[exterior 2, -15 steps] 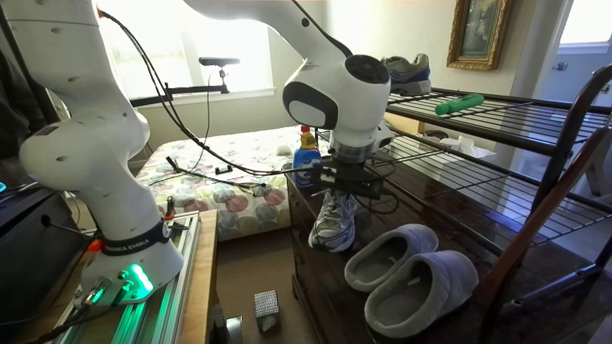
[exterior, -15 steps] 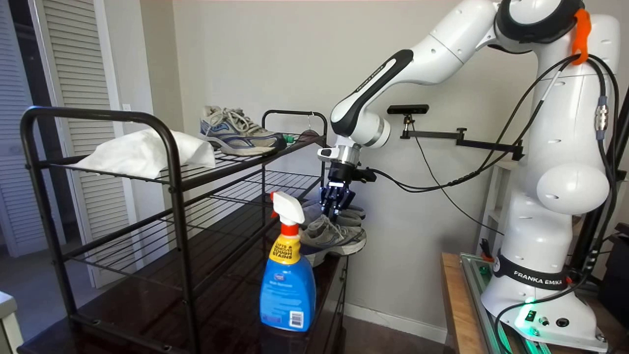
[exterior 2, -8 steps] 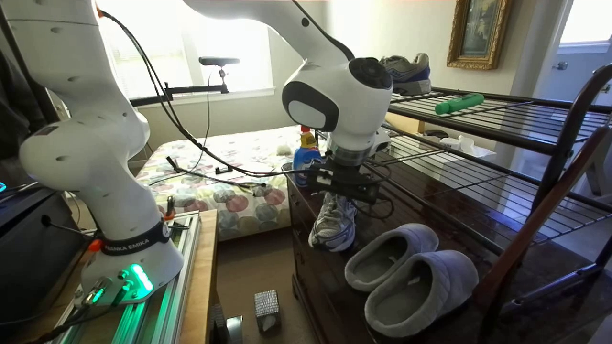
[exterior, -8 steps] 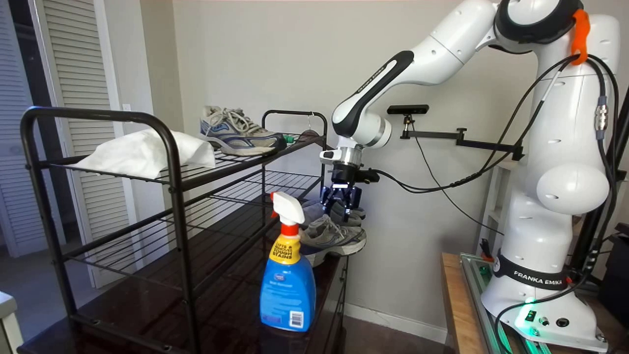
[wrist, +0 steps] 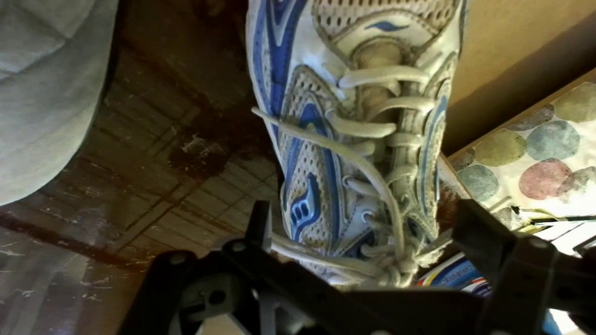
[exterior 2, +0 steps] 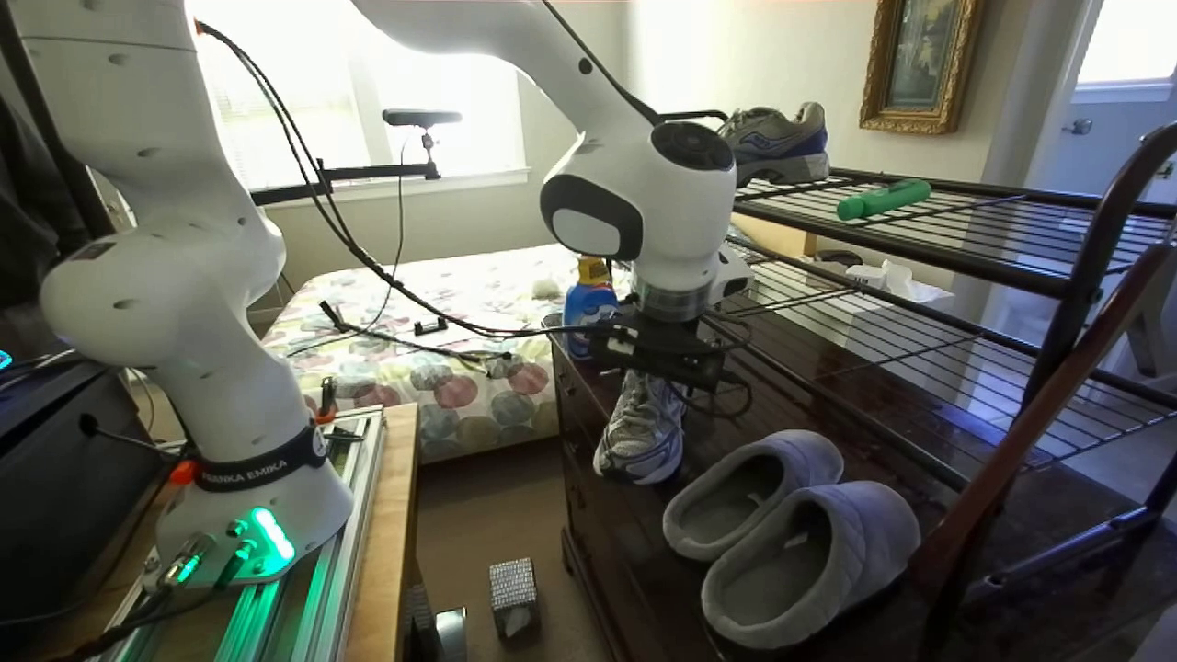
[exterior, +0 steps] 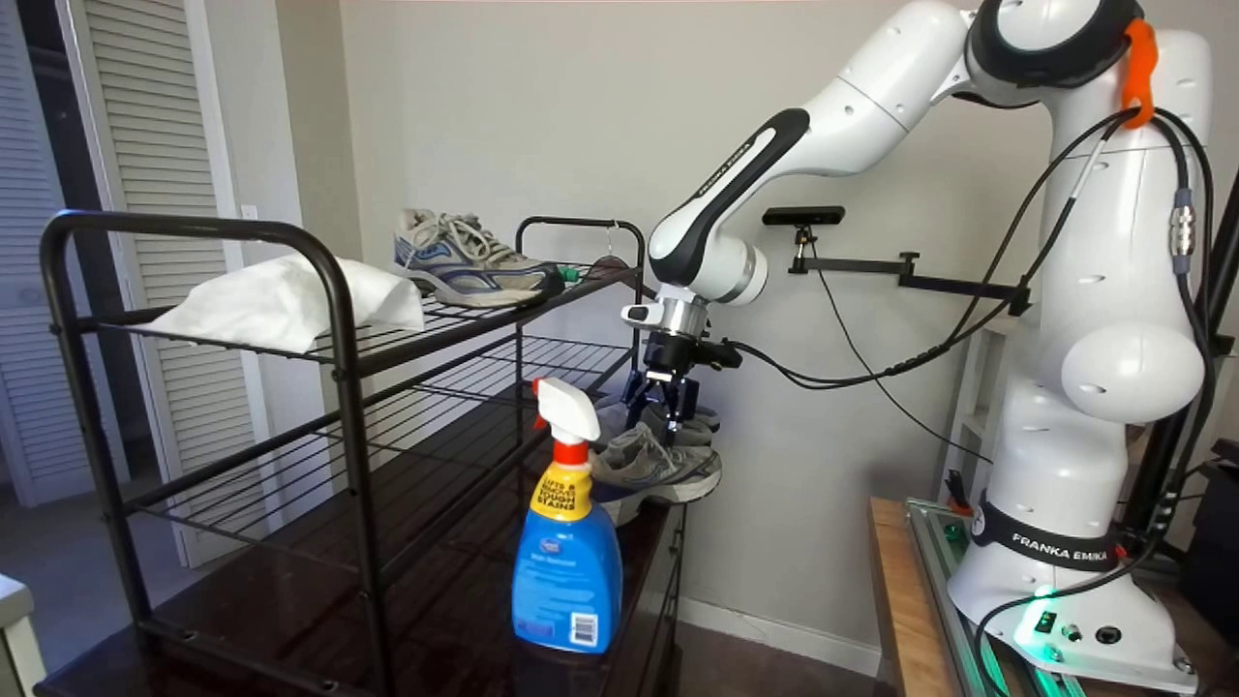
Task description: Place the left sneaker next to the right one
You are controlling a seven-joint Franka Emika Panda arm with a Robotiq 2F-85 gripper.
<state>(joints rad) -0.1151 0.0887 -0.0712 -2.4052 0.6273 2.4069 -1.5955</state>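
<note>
The end effector [wrist: 372, 218] is held low over a gray, white and blue sneaker [wrist: 358, 139], with its fingers [wrist: 259, 223] spread well apart and nothing gripped between them. In the wrist view, the knot of the laces is framed by the fingers, one to each side; whether the shoe is touched by either cannot be told. This lower sneaker is set upright on a dark surface [exterior: 455, 600], close to its edge, and is flanked by a blue spray bottle [exterior: 566, 581] on one side and a pair of gray slippers [exterior 2: 798, 538] on the other. The slippers are laid side by side.

A matching sneaker [exterior: 474, 261] is placed upright on the top tier of a black wire rack [exterior: 445, 339], which is itself stood on the surface. The two shoes are found on different levels, well apart, and which is made for the left foot cannot be told. On the same tier, a white cloth [exterior: 290, 300] is laid near the matching sneaker; a green object [exterior 2: 885, 199] is also rested there, seen in both exterior views. In an exterior view, the bottle is partly hidden by the arm [exterior 2: 644, 202], and a bed [exterior 2: 460, 391], covered in bedding patterned with colored circles, is seen farther off.
</note>
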